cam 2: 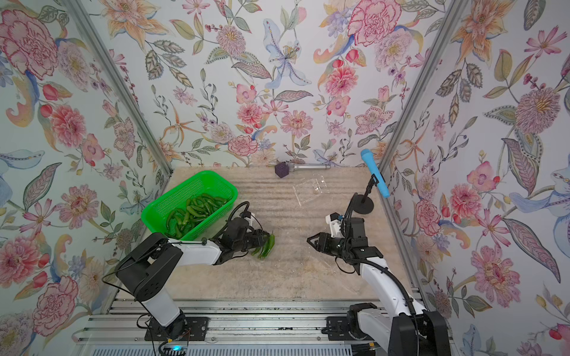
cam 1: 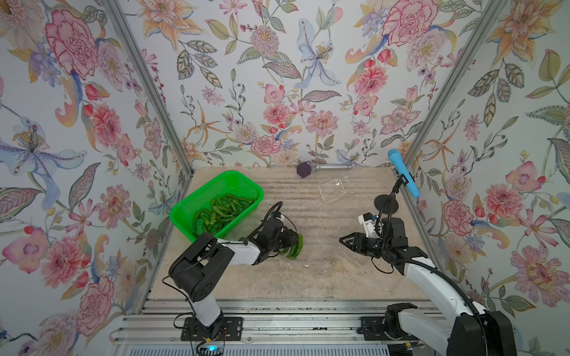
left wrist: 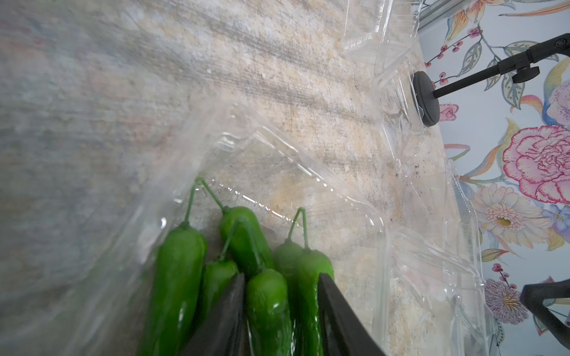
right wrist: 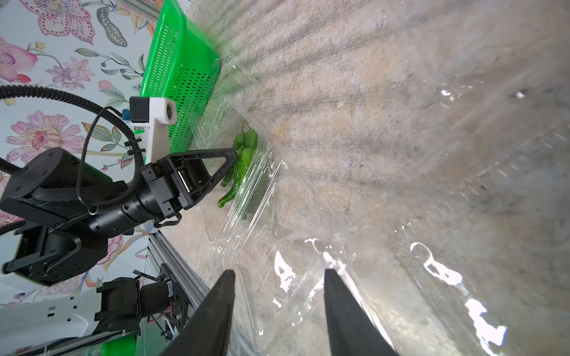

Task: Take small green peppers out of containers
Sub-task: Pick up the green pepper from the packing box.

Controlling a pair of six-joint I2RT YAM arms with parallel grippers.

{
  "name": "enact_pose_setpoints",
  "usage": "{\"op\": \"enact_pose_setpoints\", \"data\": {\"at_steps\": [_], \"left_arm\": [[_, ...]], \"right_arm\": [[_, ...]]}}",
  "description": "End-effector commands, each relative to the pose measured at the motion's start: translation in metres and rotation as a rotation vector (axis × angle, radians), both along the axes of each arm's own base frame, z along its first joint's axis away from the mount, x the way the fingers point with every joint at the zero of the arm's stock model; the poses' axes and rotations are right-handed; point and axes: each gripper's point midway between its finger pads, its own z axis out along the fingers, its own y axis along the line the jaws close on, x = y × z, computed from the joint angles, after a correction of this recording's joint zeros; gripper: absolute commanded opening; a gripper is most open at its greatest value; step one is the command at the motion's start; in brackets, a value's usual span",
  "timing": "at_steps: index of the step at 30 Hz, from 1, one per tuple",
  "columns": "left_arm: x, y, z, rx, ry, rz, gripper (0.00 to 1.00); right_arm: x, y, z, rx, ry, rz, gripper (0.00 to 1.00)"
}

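Left gripper (left wrist: 280,308), jaws partly apart, straddles peppers (left wrist: 240,265) in a clear container (left wrist: 308,172); grip unclear. Right gripper (right wrist: 279,308), jaws apart, holds nothing, over clear plastic.

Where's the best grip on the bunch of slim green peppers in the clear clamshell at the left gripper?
Across the thick bodies of the slim green peppers, below the thin stems. They lie roughly parallel in the open clear clamshell, so the left gripper probably does best entering along their length from the tip end.

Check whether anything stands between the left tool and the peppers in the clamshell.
Nothing visible does. The left tool already straddles a pepper of the bunch in the open clear clamshell; no lid covers them.
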Motion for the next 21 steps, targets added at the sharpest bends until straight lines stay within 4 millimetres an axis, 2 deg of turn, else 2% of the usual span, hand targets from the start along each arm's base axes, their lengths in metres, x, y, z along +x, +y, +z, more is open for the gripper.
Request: {"op": "enact_pose_setpoints", "data": {"at_steps": [1,6,15,21], "left_arm": [[0.008,-0.001,0.009,-0.039,-0.019,0.014,0.41],[0.007,-0.002,0.0,-0.028,0.002,0.015,0.34],[0.01,-0.003,-0.015,0.036,0.037,0.002,0.36],[0.01,-0.003,-0.02,0.043,0.046,0.0,0.28]], "right_arm": [[0.0,0.003,0.01,0.001,-0.025,0.018,0.49],[0.001,0.002,0.011,-0.002,-0.028,0.011,0.48],[0.003,0.001,0.012,-0.005,-0.031,0.005,0.48],[0.002,0.001,0.011,-0.008,-0.03,0.002,0.48]]}}
